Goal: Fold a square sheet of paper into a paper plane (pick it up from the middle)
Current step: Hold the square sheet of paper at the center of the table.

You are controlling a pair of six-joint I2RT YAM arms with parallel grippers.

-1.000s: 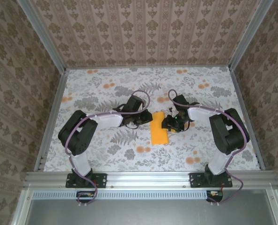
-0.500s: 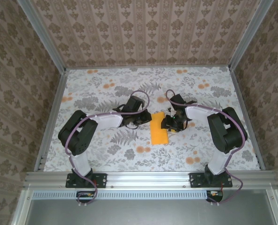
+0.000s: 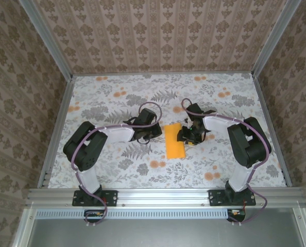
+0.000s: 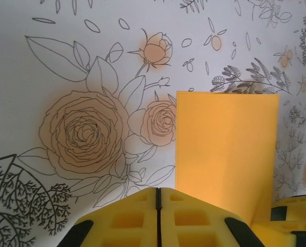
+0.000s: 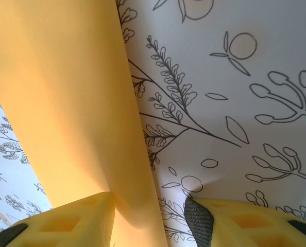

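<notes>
The square sheet of paper (image 3: 174,141) lies flat on the flowered table as a narrow orange-yellow rectangle, apparently folded in half. My left gripper (image 3: 154,131) rests just left of it, jaws shut with nothing between them. In the left wrist view the paper (image 4: 225,149) sits ahead and to the right of my shut left gripper (image 4: 158,192). My right gripper (image 3: 187,136) stands open over the sheet's right edge. In the right wrist view one finger (image 5: 65,221) rests on the paper (image 5: 65,103), the padded finger (image 5: 199,222) rests on bare table, and my right gripper (image 5: 148,208) straddles the slightly raised edge.
The table cover (image 3: 117,98) is white with grey leaves and small orange flowers. Metal rails (image 3: 57,128) and patterned walls close in the left, right and far sides. A yellow finger of the right gripper (image 4: 292,224) shows at the bottom right of the left wrist view.
My left gripper has drawn back to the left, off the paper, and closed. The right gripper has stayed in place over the sheet's edge, its opening unchanged.
</notes>
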